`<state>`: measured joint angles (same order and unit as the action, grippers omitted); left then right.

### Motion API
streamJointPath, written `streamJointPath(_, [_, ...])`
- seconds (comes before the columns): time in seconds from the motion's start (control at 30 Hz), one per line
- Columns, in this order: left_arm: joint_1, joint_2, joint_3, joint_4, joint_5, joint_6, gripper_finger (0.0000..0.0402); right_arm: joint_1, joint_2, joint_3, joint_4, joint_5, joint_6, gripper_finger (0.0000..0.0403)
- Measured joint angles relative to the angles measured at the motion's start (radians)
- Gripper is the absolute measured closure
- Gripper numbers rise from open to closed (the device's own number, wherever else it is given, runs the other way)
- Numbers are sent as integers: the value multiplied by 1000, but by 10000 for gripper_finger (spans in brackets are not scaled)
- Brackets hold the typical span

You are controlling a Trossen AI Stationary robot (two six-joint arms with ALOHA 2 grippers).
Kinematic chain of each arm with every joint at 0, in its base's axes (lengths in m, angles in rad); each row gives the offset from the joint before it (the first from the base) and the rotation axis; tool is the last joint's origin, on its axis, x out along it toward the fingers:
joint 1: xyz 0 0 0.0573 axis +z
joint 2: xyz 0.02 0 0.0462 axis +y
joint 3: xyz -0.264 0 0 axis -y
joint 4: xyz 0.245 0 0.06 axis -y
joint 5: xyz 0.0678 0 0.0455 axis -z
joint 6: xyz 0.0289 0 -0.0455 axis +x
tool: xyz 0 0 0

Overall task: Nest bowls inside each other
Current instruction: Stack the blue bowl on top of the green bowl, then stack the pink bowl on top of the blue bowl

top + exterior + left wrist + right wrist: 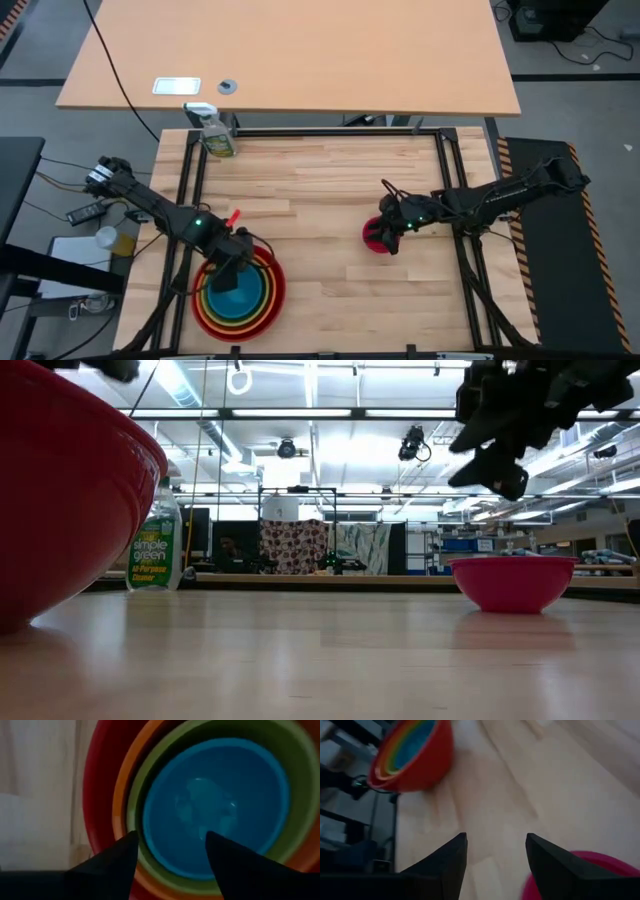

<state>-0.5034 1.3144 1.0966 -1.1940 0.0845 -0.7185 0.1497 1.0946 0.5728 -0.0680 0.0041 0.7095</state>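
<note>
Four bowls sit nested near the table's front left: red (207, 308) outermost, then orange (120, 795), lime green (280, 750) and blue (215, 805) innermost. My left gripper (232, 268) points down over this stack. It is open (170, 845), one fingertip over the green rim and the other over the blue bowl's inside. The small magenta-pink bowl (374, 237) stands alone on the table at centre right (512, 582). My right gripper (392, 236) hovers just above the pink bowl, slanting down. It is open (495, 840), with the pink rim (580, 875) beside one finger.
A green spray bottle (215, 132) stands at the table's far left corner (155, 540). A black frame rail (330, 131) runs round the wooden top. Bare wood lies between the stack and the pink bowl (520, 785).
</note>
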Motion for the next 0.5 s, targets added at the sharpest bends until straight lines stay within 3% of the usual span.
streamJointPath(0.27, [55, 0, 191, -102, 4, 49, 171, -108, 0, 20, -191, -46, -104, 188])
streamJointPath(0.5, [186, 46, 198, -54, 8, 93, 196, -177, 0, 21, -314, -52, -190, 174])
